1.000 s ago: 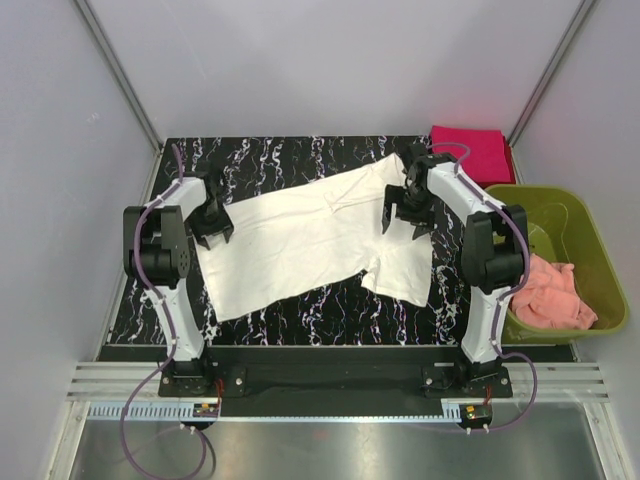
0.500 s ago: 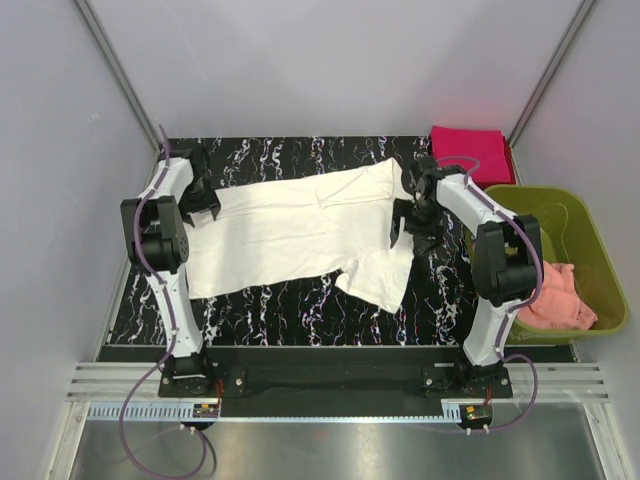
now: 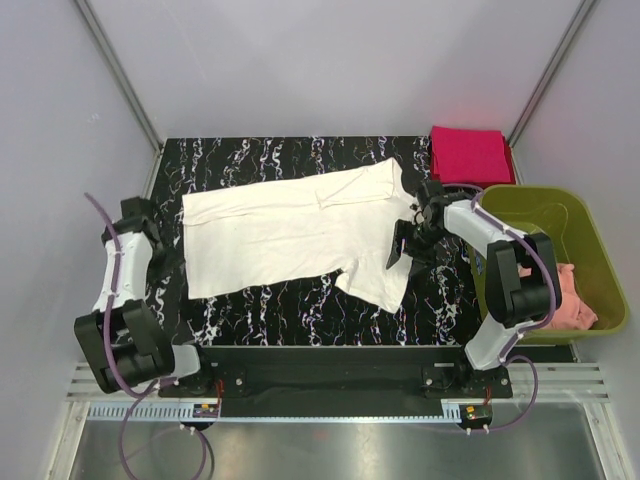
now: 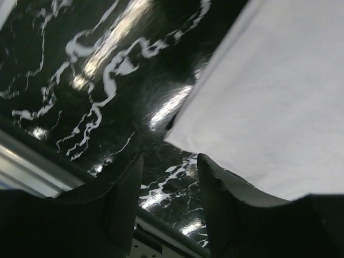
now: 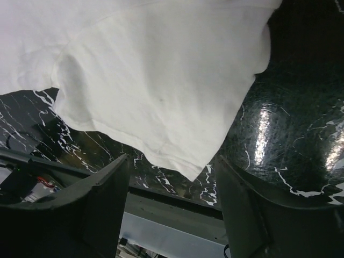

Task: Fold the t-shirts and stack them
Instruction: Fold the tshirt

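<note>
Across the black marbled surface [image 3: 300, 312] the cream-white t-shirt [image 3: 290, 225] lies spread flat. The magenta-red t-shirt [image 3: 470, 155] sits folded at the far right. Both released, empty: left pincer [image 4: 170, 158] beside the cream shirt's left edge, right pincer [image 5: 171, 161] by its right sleeve.

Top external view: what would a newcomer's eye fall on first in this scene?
The large cream-white t-shirt lies spread out across the middle of the black marbled table. A folded magenta-red t-shirt sits at the far right corner. Beside the table's right edge, an olive-green bin holds a pink cloth.
</note>
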{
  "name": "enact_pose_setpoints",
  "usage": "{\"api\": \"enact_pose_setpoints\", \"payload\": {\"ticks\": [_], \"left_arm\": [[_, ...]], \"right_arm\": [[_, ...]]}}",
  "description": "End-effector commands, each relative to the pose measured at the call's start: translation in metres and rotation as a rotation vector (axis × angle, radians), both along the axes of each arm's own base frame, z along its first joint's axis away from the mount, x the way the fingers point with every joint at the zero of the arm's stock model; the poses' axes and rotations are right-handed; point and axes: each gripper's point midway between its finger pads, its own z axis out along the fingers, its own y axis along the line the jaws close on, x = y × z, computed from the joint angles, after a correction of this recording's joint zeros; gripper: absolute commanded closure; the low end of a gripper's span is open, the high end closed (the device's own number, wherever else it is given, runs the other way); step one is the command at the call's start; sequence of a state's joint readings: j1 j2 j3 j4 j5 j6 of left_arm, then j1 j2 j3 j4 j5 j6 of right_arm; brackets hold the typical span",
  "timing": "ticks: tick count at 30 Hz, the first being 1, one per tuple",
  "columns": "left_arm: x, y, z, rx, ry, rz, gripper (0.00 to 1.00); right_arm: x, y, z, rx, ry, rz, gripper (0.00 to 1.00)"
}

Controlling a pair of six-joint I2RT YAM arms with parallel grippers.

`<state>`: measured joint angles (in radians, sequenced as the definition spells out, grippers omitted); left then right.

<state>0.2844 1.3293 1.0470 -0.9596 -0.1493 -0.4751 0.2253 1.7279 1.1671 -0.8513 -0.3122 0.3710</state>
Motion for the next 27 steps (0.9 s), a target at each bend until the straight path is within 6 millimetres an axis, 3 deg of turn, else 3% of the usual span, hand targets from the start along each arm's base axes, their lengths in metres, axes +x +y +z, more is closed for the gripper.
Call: {"api": "enact_pose_setpoints", "payload": {"ticks": [1,7,11,18,27], "left_arm": [[-0.019,-0.008,-0.031,-0.114,0.028,0.077,0.48],[-0.021,-0.021,-0.055,-0.226,0.032,0.106,0.45],[-0.023,-0.015,-0.067,-0.210,0.057,0.125,0.44],[-0.025,-0.022,-0.089,-0.264,0.079,0.182,0.50],[-0.028,-0.016,-0.096,-0.236,0.096,0.186,0.54]], "right_arm": [[0.004,0.016,0.013,0.105,-0.070,0.008,0.30],[-0.007,0.011,0.008,0.096,-0.067,0.033,0.30],[-0.010,0.015,0.015,0.125,-0.082,0.025,0.30],[-0.011,0.013,0.020,0.119,-0.091,0.033,0.30],[-0.015,0.013,0.019,0.123,-0.083,0.036,0.29]]}}
